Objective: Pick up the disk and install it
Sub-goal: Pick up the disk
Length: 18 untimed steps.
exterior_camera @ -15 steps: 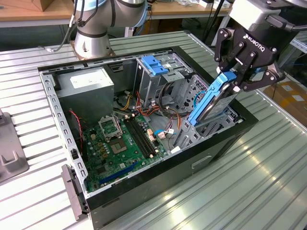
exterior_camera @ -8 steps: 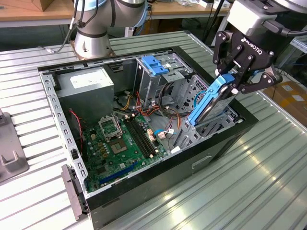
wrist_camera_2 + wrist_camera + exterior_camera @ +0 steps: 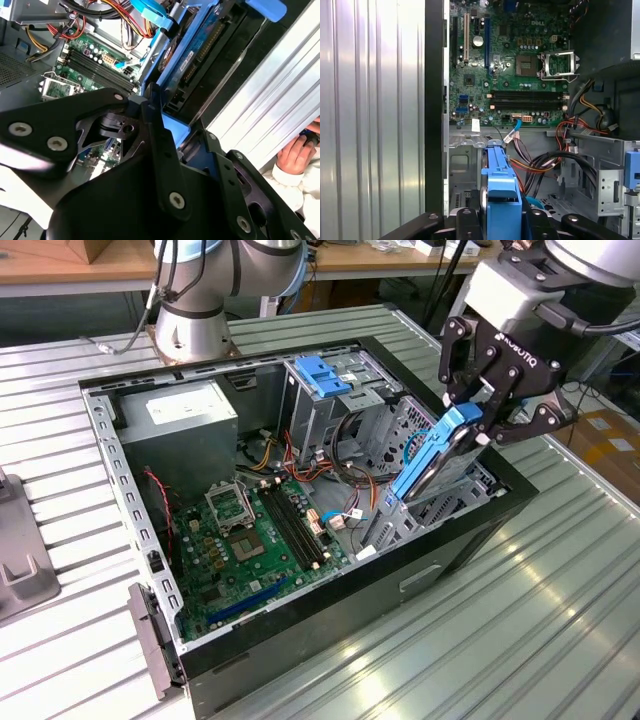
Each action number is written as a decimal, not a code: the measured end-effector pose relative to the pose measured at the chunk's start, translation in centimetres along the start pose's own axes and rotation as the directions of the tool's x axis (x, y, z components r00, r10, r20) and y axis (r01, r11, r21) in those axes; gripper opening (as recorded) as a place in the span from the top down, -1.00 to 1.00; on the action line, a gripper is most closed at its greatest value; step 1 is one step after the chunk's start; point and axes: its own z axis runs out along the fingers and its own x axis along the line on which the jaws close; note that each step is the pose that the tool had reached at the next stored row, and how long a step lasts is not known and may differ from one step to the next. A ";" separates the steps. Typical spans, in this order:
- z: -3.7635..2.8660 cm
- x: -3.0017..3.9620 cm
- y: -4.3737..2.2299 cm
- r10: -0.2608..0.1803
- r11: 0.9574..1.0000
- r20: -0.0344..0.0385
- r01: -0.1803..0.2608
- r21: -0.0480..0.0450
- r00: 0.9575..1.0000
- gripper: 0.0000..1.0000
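Gripper closed on the disk. The black, flat-sided fingers pinch it at its upper end, one on each face, with the glossy blue plastic rail tab sticking up between them. The disk hangs tilted from the fingers: a dark flat slab with blue rails along its long edges. Its lower end is down inside the grey sheet-metal cage, and I can't tell if it is seated. In the first wrist view, a bundle of orange, black and red cables runs just beside the disk. Past the disk's far end is the green board, with black memory slots and a square metal socket frame. Further out from the fingers are a light-blue bracket on a tall perforated cage and a plain grey box supply. All of this sits in the open black case, which lies on its side on a ribbed aluminium slat table. In the second wrist view, beyond the case wall, a person's hand in a white sleeve rests at the table edge.
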 end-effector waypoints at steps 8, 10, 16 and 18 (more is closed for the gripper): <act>0.77 0.02 0.01 0.000 1.000 -0.001 0.000 0.000 1.000 0.26; 0.87 0.03 0.01 0.000 1.000 -0.002 0.000 0.000 1.000 0.26; 1.49 0.06 0.02 0.000 1.000 -0.011 0.000 0.000 1.000 0.26; 1.78 0.09 0.02 0.000 1.000 -0.012 0.000 0.000 1.000 0.26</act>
